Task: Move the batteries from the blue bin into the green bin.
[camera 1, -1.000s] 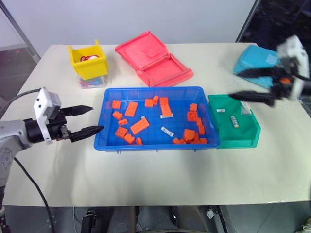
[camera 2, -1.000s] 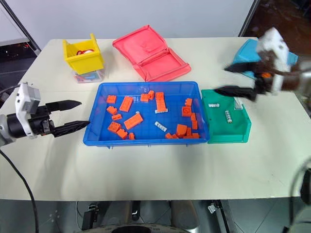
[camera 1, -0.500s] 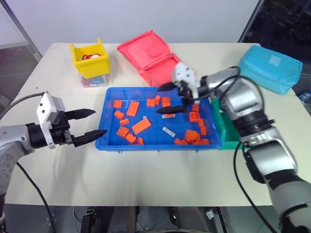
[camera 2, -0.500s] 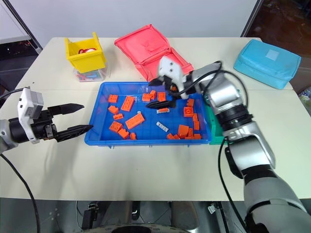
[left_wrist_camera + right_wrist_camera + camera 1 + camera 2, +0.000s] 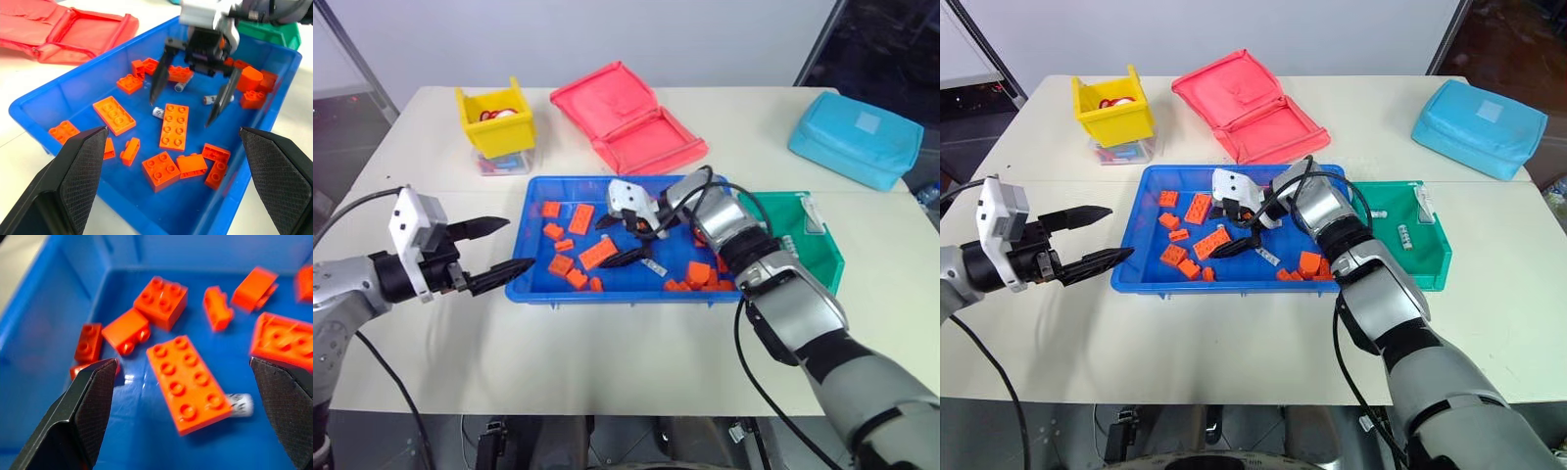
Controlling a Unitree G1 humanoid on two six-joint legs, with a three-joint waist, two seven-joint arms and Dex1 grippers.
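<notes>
Left eye view: the blue bin is set mid-worktop, with orange blocks scattered inside it. The right pincer is reached into the bin from the right, its fingers spread wide with nothing between them, straddling a long orange block. A battery is seen lying on the bin floor just right of the lower fingertip. In the left wrist view three batteries are made out on the bin floor (small white-grey cylinders): one at the end of the long block, one between the right pincer's fingers, one beside the right-hand finger. In the right wrist view a battery is shown touching the long block's end.

The green bin is placed against the blue bin's right side; a battery is seen lying inside it in the right eye view.

The left pincer is held over the worktop just left of the blue bin, fingers released and parted, nothing gripped.

Behind: a yellow bin, an open pink case, a light-blue pouch.
</notes>
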